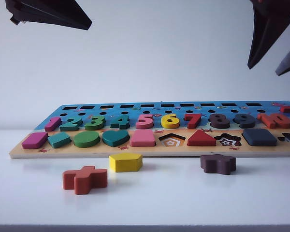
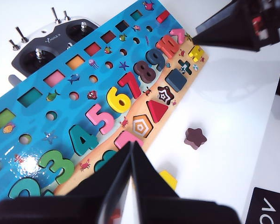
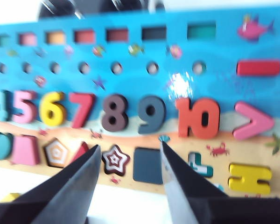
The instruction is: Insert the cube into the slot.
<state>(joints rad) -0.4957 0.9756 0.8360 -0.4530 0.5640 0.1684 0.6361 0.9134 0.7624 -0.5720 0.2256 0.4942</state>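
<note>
1. The wooden puzzle board (image 1: 150, 151) lies flat on the white counter (image 1: 164, 203), and the task looks all but finished: the navy cube (image 1: 259, 137) sits flush in its square slot (image 3: 148, 165) near the right end of the board's front row, between the star recess and the black cross-shaped recess, so none of the slot's floor shows.

2. Along that front row, the filled recesses hold a magenta parallelogram (image 1: 35, 140), a teal trapezoid (image 1: 59, 139), a green oval (image 1: 86, 139), a teal heart (image 1: 115, 138), a pink trapezoid (image 1: 142, 138) and a red triangle (image 1: 201, 138); the pentagon recess (image 1: 172, 140) and the star recess (image 1: 227, 140) are empty.

3. Three loose pieces lie on the counter in front of the board: an orange-red cross (image 1: 85, 179), a yellow pentagon (image 1: 125, 162) and a maroon star (image 1: 218, 164), none of them part of this job.

4. The right gripper (image 3: 129, 170) hangs high above the board's right end, its jaws apart and empty, framing the seated cube in its wrist view.

5. The left gripper (image 2: 131, 148) hangs high over the left side, jaws together and holding nothing.

6. What seems left, by the look of it, is only for the right arm to draw clear.
</note>
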